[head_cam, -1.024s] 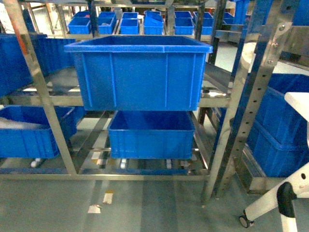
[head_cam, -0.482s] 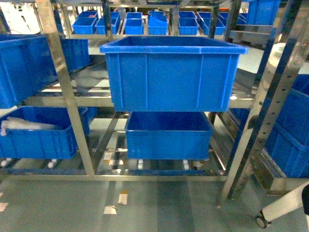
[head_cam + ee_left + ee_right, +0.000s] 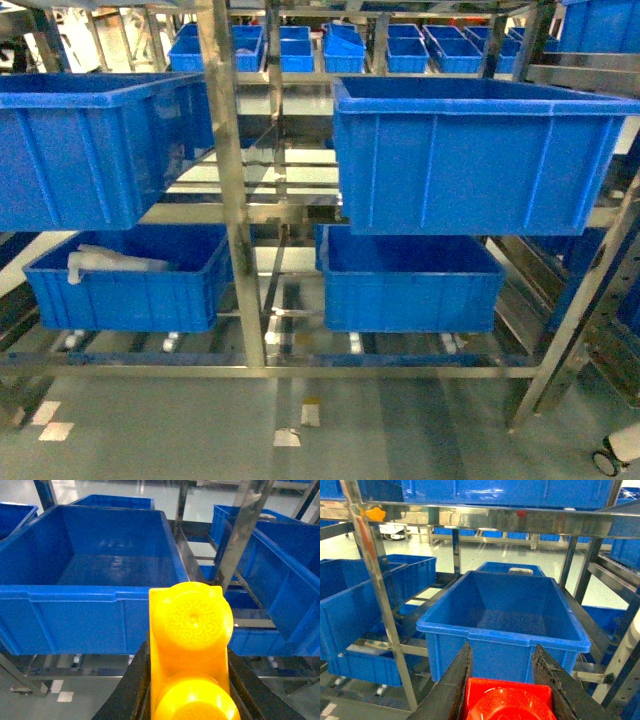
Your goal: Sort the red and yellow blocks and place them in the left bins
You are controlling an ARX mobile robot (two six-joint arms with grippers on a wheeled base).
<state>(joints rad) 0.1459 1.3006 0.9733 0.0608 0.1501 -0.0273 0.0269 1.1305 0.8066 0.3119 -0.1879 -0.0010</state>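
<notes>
Left pincer [image 3: 187,690] clamped on yellow block [image 3: 190,645], just short of an upper-shelf blue bin [image 3: 90,575]. Right pincer [image 3: 506,690] clamped on red block [image 3: 507,700], before another blue bin [image 3: 505,615].

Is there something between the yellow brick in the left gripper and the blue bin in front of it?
Nothing visible is in the way. The glossy yellow studded plastic brick is held in the left gripper, in front of the open, empty blue plastic bin. The steel rack upright stands to the right of that bin.
</notes>
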